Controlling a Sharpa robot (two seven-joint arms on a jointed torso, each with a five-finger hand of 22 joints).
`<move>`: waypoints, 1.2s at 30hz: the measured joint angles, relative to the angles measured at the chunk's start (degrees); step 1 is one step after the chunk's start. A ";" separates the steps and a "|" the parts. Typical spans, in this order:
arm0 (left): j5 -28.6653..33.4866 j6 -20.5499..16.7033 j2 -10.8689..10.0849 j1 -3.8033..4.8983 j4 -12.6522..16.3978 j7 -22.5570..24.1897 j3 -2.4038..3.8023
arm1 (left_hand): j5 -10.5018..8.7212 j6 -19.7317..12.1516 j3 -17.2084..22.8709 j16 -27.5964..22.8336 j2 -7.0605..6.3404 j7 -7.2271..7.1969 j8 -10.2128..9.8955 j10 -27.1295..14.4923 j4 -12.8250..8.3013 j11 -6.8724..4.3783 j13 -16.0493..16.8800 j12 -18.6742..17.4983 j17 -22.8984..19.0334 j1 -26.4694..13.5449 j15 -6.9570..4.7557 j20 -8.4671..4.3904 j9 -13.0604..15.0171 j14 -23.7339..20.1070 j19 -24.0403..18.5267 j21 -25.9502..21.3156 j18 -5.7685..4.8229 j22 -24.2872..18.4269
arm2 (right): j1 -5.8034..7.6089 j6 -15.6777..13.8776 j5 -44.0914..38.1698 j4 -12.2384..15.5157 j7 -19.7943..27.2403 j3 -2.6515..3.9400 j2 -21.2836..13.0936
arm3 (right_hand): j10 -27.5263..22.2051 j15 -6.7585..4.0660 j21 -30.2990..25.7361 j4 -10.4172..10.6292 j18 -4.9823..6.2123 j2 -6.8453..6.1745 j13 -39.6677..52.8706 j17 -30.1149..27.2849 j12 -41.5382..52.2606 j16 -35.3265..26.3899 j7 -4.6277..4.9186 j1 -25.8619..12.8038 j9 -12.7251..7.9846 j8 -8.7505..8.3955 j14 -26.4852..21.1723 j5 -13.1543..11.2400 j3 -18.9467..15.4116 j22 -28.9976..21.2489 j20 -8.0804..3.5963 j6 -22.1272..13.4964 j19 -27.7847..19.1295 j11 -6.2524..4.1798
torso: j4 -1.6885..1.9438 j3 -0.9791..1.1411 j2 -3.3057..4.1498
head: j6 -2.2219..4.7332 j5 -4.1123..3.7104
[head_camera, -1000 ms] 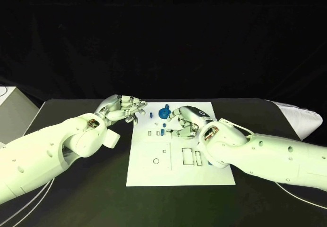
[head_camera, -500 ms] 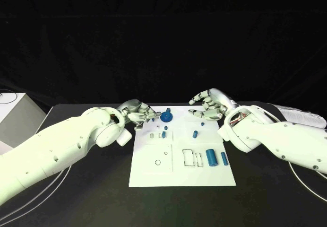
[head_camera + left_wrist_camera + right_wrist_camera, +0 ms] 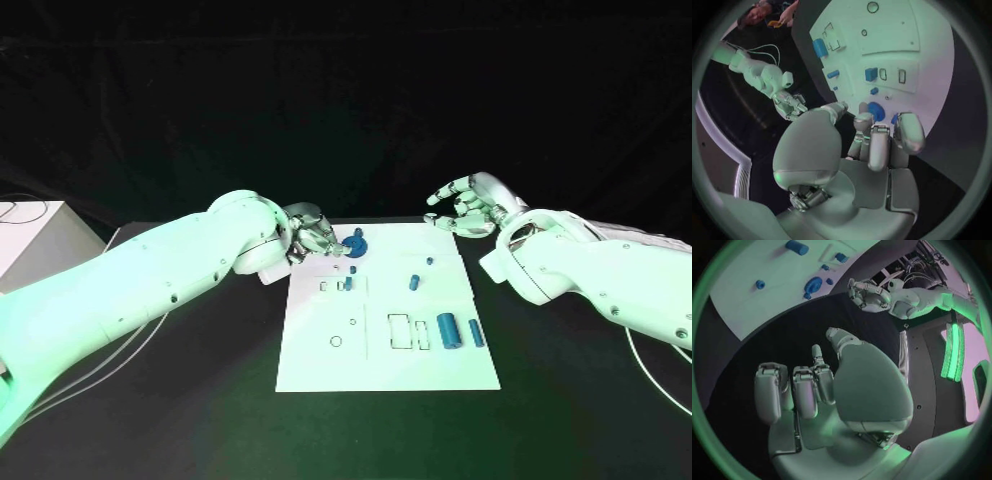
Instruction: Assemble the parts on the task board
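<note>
blue disc part (image 3: 355, 243) lies beside left robot hand (image 3: 312, 238).

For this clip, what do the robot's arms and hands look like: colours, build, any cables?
Both arms have smooth, rounded white shells with small dark screw holes. The left arm and right arm each end in a silver metal robot hand, left and right, with jointed fingers, rounded pale fingertips and a domed grey palm cover. Thin white cables trail beside both arms on the black table.

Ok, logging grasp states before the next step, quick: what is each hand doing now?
Left hand: holds nothing, fingers curled, beside the round blue part.
Right hand: holds nothing, fingers apart.
</note>
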 measured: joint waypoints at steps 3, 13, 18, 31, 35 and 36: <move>-1.32 2.08 1.67 1.04 -1.56 -1.26 -0.86 | -0.33 -0.46 -0.31 0.00 -0.63 0.44 0.04 0.00 -0.03 0.00 0.35 0.48 0.00 -3.08 0.00 0.20 0.32 0.00 0.21 0.04 0.00 0.23 | 0.04 0.14 0.26 -0.38 -0.16 0.00 0.14 | 0.00 0.00 0.00 0.16 0.00 0.00 0.00 0.00 0.00 0.00 0.00 0.00 0.00 0.00 0.00 0.00 0.16 0.00 0.00 0.00 0.00 0.00 | -0.04 0.02 0.06 | -0.18 -0.04; -2.66 6.96 5.48 3.20 -6.47 -3.45 -2.82 | -0.50 -0.74 -1.84 0.22 -1.02 0.31 0.38 0.31 0.07 0.32 1.19 1.21 -0.01 -5.65 0.01 0.10 0.77 0.00 0.92 0.95 -0.92 2.05 | 0.12 0.71 0.58 -0.95 -1.01 0.00 0.44 | 0.00 0.00 0.00 0.34 0.00 -0.30 0.00 0.00 0.00 0.00 -0.04 -0.30 -0.01 0.00 0.00 0.20 -0.02 -0.01 0.00 -0.38 0.00 0.00 | 0.01 -0.10 0.19 | -0.77 -0.37; -2.67 10.30 6.88 3.58 -8.60 -4.22 -3.27 | -0.50 -1.14 -1.84 0.22 -0.41 0.30 0.38 0.06 0.07 0.56 0.76 1.21 -0.01 -6.25 0.01 0.10 0.86 -0.01 0.92 0.95 -0.92 1.90 | 0.13 1.02 0.63 -1.04 -1.53 0.01 0.58 | 0.00 0.00 0.00 0.65 0.00 -0.60 0.00 0.00 0.00 0.00 0.17 -0.60 -0.02 0.00 0.00 0.55 -0.02 -0.01 0.00 -0.59 0.00 0.00 | 0.07 -0.20 0.19 | -0.97 -0.53; -2.59 15.88 9.18 3.75 -11.04 -5.11 -3.98 | -0.45 -1.34 -2.00 0.22 -0.19 0.51 0.38 -0.96 -0.09 0.52 -0.19 0.55 -0.01 -6.48 0.01 0.10 1.03 -0.01 0.92 0.94 -0.92 1.23 | 0.15 1.59 0.69 -1.12 -2.44 0.01 0.82 | 0.01 0.00 0.00 0.81 0.00 -0.60 0.00 0.00 0.00 0.00 0.33 -0.60 -0.02 0.00 0.00 1.13 -0.17 0.03 0.00 -0.75 0.00 0.00 | 0.10 -0.34 0.40 | -1.02 -0.65; -2.53 16.64 9.55 3.75 -11.65 -5.23 -4.36 | -0.14 -1.74 -1.99 0.22 0.21 0.52 0.38 -0.96 -0.09 0.52 -0.15 0.56 -0.02 -6.09 0.01 0.30 1.16 -0.01 0.71 0.94 -0.92 1.37 | 0.15 1.72 0.70 -1.12 -2.62 0.01 0.88 | 0.01 0.00 0.00 0.81 0.00 -0.60 0.00 0.00 0.00 0.00 0.33 -0.60 -0.03 0.00 0.00 1.44 -0.17 0.03 0.00 -0.75 0.00 0.00 | 0.10 -0.34 0.46 | -1.10 -0.73; -2.52 16.77 9.63 3.75 -11.76 -5.25 -4.42 | -0.14 -1.75 -1.99 0.22 0.21 0.52 0.38 -0.96 -0.09 0.52 -0.15 0.55 -0.01 -6.09 0.01 0.30 1.16 -0.01 0.71 0.94 -0.92 1.38 | 0.15 1.74 0.71 -1.12 -2.64 0.01 0.89 | 0.00 0.00 0.00 0.81 0.00 -0.60 0.00 0.00 0.00 0.00 0.33 -0.60 -0.03 0.00 0.00 1.44 -0.17 0.03 0.00 -0.75 0.00 0.00 | 0.10 -0.34 0.48 | -1.14 -0.76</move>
